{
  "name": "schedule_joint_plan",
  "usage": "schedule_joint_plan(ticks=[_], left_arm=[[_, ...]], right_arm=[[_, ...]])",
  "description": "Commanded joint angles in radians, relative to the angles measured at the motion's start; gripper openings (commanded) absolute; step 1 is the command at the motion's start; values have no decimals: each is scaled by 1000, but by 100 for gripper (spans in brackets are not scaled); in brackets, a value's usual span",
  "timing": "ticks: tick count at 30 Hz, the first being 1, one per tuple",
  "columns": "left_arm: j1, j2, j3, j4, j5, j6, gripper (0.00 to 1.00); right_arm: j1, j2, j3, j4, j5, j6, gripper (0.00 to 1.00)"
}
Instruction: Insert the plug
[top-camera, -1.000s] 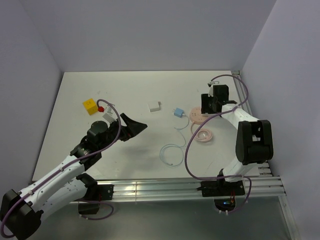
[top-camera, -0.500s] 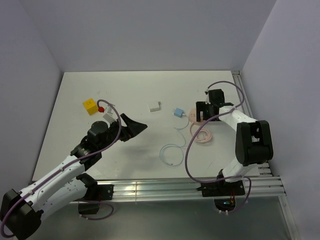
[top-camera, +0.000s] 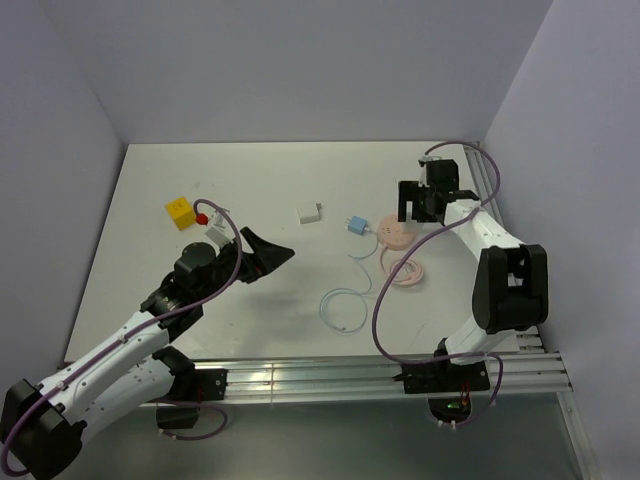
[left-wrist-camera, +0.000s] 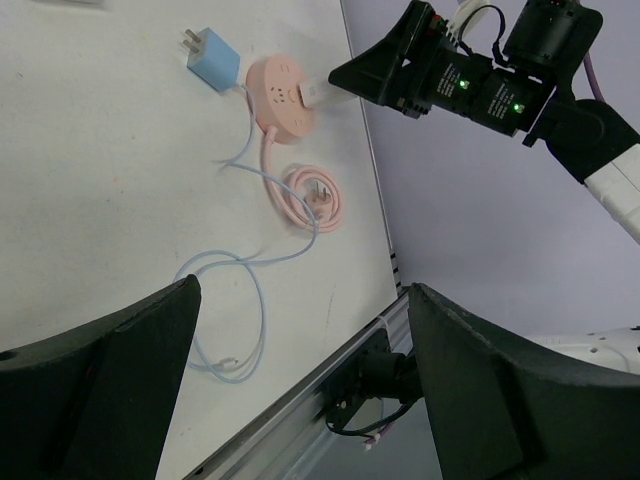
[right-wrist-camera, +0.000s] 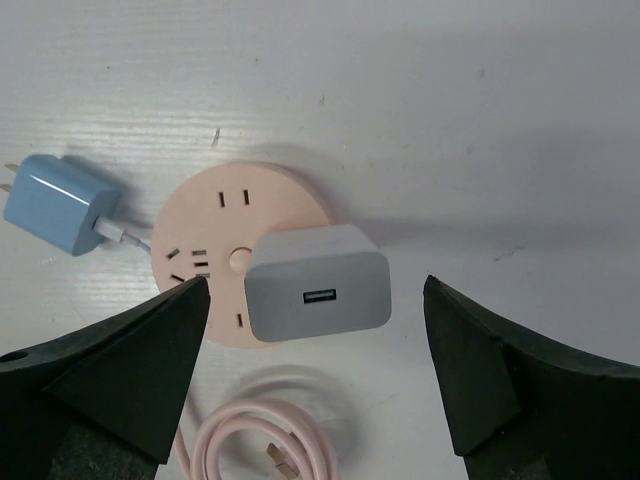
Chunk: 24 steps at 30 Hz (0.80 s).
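The light-blue plug (top-camera: 355, 226) (right-wrist-camera: 60, 205) lies flat on the table, just left of the round pink socket (top-camera: 395, 233) (right-wrist-camera: 215, 215). Its thin light-blue cable (top-camera: 345, 308) loops toward the near edge. A grey-white adapter block (right-wrist-camera: 318, 283) with a USB port stands on the socket. My right gripper (right-wrist-camera: 315, 290) (top-camera: 418, 203) hovers open above that block, a finger on either side and neither touching. My left gripper (top-camera: 268, 255) (left-wrist-camera: 300, 400) hangs open over the table's left-middle, holding nothing, far from the plug (left-wrist-camera: 213, 60).
A second small white cube adapter (top-camera: 309, 212) lies left of the plug. A yellow block (top-camera: 180, 212) with a red piece (top-camera: 202, 217) sits at the far left. The socket's pink cord (top-camera: 407, 270) is coiled in front of it. An aluminium rail (top-camera: 380, 372) lines the near edge.
The right gripper dipped to the pink socket, opened wide and drew back up, leaving the adapter block standing on it. The left arm has not moved.
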Motion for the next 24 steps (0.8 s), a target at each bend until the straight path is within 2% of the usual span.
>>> schedule_joint_plan(ticks=[1, 6, 16, 19, 24], left_arm=[[-3, -25, 17, 1, -15, 35, 91], [-3, -17, 16, 5, -9, 38, 91], [-3, -8, 8, 14, -4, 40, 91], [-1, -2, 8, 19, 1, 38, 91], [-3, -3, 8, 14, -3, 38, 91]], right_arm=[[-22, 22, 61, -19, -35, -19, 94], [-41, 40, 65, -14, -100, -19, 89], [-50, 43, 38, 9, -128, -26, 81], [-50, 54, 45, 6, -146, -30, 72], [-50, 78, 65, -12, -148, -30, 45]])
